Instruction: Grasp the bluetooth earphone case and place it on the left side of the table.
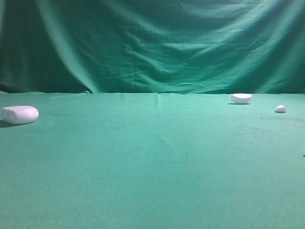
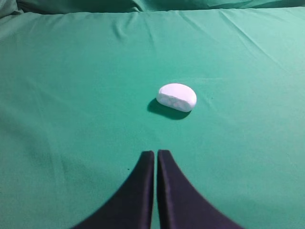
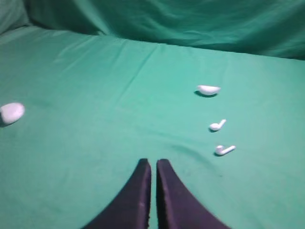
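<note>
1. My left gripper (image 2: 155, 155) sits closest in its wrist view, its dark jaws pressed together with nothing between them.
2. My right gripper (image 3: 151, 164) is likewise closed and empty.
3. Beyond it lie two earbuds (image 3: 217, 125), apart.
4. The bluetooth earphone case (image 1: 19, 114) rests at the table's (image 1: 152, 181) left edge.
5. Far right sits a half-dome lump (image 1: 240, 98).

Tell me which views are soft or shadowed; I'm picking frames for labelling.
Exterior high view: dim, soft, bluetooth earphone case slightly overexposed. Left wrist view: sharpest, case casts a dark shadow toward the camera. Right wrist view: blurry, edges smeared.
</note>
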Controlling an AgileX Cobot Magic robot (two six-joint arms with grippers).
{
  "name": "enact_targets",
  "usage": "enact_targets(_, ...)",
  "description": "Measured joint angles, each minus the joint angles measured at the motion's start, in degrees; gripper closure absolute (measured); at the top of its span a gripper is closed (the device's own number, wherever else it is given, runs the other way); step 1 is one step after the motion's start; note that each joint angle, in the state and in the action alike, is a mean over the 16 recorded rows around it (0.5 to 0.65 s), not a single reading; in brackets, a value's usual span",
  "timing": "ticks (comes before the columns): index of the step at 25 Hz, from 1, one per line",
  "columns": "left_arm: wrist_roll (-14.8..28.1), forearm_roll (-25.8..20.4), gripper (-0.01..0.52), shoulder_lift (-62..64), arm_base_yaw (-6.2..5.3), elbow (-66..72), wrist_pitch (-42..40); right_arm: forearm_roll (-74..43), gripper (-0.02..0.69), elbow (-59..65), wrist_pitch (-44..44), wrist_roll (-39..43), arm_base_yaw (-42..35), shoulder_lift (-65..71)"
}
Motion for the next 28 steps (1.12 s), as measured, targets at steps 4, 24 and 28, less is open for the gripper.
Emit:
enact_targets(4, 0.0, 0.0, 0.514, 0.0, 0.0, 0.0, 0.0, 0.5, 0.665, 7.6, -5.8, -1.7, -7.7, -5.9)
enact_targets(24, 0.0, 0.0, 0.514, 0.0, 0.0, 0.0, 0.0, 2.0, 0.665, 31.7, -18.4, -2.1, -17.4, -17.6)
enact_targets(28, 0.0, 0.0, 0.514, 0.0, 0.0, 0.0, 0.0, 2.1, 0.665, 32.2, -18.9, -2.0, -17.4, -17.6)
